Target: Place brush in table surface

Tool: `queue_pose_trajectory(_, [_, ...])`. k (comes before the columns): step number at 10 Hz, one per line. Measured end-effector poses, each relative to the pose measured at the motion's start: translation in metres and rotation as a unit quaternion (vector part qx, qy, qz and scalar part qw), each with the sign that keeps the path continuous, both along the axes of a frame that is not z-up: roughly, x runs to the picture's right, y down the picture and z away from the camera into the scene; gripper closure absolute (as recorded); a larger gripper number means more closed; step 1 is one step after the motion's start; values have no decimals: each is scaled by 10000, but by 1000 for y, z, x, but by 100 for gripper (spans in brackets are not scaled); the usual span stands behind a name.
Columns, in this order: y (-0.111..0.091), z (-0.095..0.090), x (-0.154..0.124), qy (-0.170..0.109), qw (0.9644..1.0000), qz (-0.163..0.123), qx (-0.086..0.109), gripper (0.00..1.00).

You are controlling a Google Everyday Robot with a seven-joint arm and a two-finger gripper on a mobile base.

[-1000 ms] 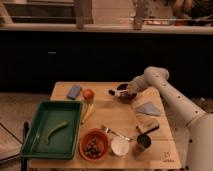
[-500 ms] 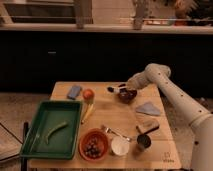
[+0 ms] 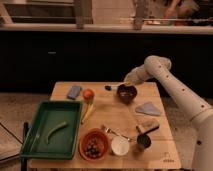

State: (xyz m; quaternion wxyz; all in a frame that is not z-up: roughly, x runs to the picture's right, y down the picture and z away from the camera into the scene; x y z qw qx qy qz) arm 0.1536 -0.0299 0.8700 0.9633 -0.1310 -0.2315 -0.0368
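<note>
The brush (image 3: 114, 87) has a pale handle and a small dark head that points left. It hangs well above the table surface (image 3: 113, 113), at the left rim of a dark bowl (image 3: 126, 93) near the far edge. My gripper (image 3: 127, 84) is at the end of the white arm that comes in from the right. It sits over the bowl's far rim and is shut on the handle end of the brush.
A blue sponge (image 3: 74, 91), a red fruit (image 3: 88, 94) and a yellow banana (image 3: 89, 113) lie at the left. A green tray (image 3: 36, 131) hangs off the left edge. In front are an orange bowl (image 3: 94, 145), a white cup (image 3: 120, 146), a dark cup (image 3: 143, 141), a fork (image 3: 115, 132) and a blue cloth (image 3: 148, 107).
The arm has risen and drawn back a little over the bowl, and the brush head has shifted slightly to the left. Everything else on the table is where it was.
</note>
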Motion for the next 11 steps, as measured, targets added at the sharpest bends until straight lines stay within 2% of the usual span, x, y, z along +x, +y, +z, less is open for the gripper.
queue_pose_trajectory(4, [48,-15,1,-143,9995,-86,-261,100])
queue_pose_trajectory(7, [63,-21,-15,-258,9981,-316,-465,100])
queue_pose_trajectory(11, [78,-29,-19,-369,9959,-502,-657,100])
